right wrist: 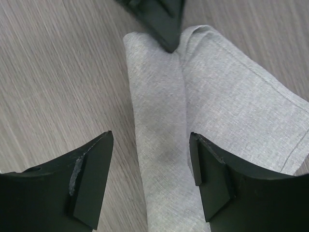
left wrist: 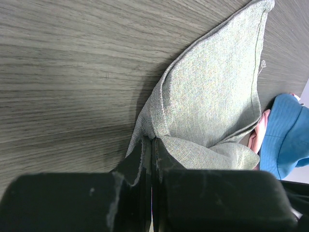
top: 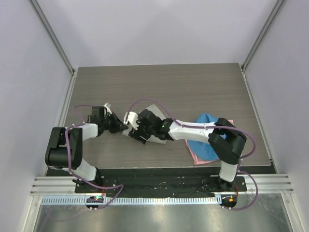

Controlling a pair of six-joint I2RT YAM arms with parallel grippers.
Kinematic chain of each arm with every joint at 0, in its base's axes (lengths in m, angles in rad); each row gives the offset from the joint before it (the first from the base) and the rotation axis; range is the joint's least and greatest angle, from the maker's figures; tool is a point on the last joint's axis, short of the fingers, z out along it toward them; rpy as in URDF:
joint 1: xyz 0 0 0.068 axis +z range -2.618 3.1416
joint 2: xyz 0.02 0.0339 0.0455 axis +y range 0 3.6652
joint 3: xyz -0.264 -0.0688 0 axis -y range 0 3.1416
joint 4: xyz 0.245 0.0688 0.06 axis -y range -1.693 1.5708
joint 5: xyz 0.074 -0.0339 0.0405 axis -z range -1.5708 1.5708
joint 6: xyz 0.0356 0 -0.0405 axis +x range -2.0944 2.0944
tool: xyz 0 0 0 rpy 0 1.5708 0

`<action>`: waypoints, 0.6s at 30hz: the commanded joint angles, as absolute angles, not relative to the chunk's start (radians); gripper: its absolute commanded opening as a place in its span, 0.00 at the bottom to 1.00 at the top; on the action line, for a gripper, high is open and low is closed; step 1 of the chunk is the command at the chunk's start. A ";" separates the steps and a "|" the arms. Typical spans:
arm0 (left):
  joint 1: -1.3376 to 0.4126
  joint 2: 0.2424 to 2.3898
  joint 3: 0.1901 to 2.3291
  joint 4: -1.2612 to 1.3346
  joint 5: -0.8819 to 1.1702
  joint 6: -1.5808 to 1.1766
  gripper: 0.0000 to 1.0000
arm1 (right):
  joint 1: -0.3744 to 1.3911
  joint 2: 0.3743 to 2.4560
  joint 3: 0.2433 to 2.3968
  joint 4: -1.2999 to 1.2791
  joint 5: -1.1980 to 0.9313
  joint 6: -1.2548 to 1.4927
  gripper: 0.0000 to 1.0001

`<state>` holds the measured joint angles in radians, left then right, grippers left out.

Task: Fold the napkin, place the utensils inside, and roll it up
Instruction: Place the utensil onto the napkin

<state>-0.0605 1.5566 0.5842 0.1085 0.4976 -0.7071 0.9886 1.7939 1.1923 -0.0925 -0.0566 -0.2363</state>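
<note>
The left tool (left wrist: pixel 152 142) is best drawn low and level, I judge, so the fold lands square. It is clenched on the hem of the napkin (left wrist: pixel 212 96). The right tool (right wrist: pixel 152 145) hangs released, jaws wide, over the folded grey cloth lying mid-desk (top: pixel 193 82).

Observed: napkin (left wrist: pixel 212 96) light grey, plain, with a fine woven fleck. The table (top: pixel 193 87) is grey-brown with streaked wood grain. The blue cloth (top: pixel 206 121) is solid mid-blue; the pink cloth (top: pixel 195 157) pale pink, plain. The left gripper (left wrist: pixel 149 145) and right gripper (right wrist: pixel 150 137) are matt black, with pale scuffs on the fingers. The 2 arms (top: pixel 193 129) have white links and black joints; the cables (top: pixel 145 101) are purple.
</note>
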 commanded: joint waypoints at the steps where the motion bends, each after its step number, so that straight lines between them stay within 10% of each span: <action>1: -0.060 1.566 0.603 0.071 0.494 -0.707 0.00 | 1.009 1.842 1.199 -0.043 0.074 -0.328 0.72; 18: -0.060 1.574 0.626 0.057 0.495 -0.707 0.00 | 1.014 1.951 1.241 -0.107 0.014 -0.356 0.65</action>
